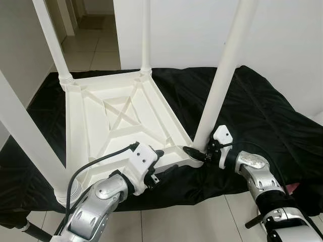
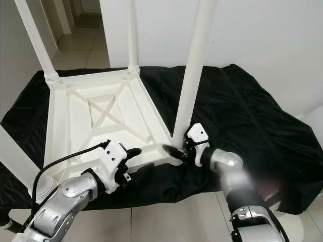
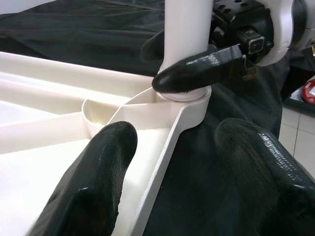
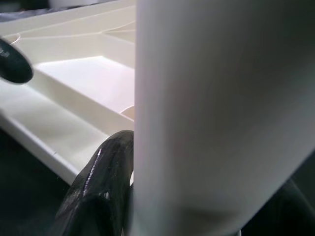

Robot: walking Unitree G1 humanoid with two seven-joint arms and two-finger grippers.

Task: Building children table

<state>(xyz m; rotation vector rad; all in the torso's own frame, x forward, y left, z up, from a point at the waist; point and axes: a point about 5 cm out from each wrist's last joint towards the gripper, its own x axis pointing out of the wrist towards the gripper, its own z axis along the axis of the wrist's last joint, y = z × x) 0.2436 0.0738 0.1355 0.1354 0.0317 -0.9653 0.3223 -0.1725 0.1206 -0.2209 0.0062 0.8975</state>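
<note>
A white plastic children's table (image 1: 96, 116) lies upside down on a black cloth (image 1: 262, 111), its legs pointing up. My right gripper (image 1: 199, 154) is shut on the base of the near right leg (image 1: 222, 75), just above its corner socket. One black finger (image 3: 197, 71) crosses in front of the leg and the other sits behind it. In the right wrist view the leg (image 4: 216, 113) stands right against a finger (image 4: 98, 187). My left gripper (image 1: 160, 164) is open and straddles the table's near rim (image 3: 167, 147) by that corner, one finger inside the frame and one outside.
Three more legs stand up: far left (image 1: 53, 40), far middle (image 1: 146, 35) and near left (image 1: 28, 136), close to my left arm. White tile floor (image 1: 192, 222) runs along the cloth's near edge. A white wall rises behind, with a doorway (image 1: 96, 30) at the far left.
</note>
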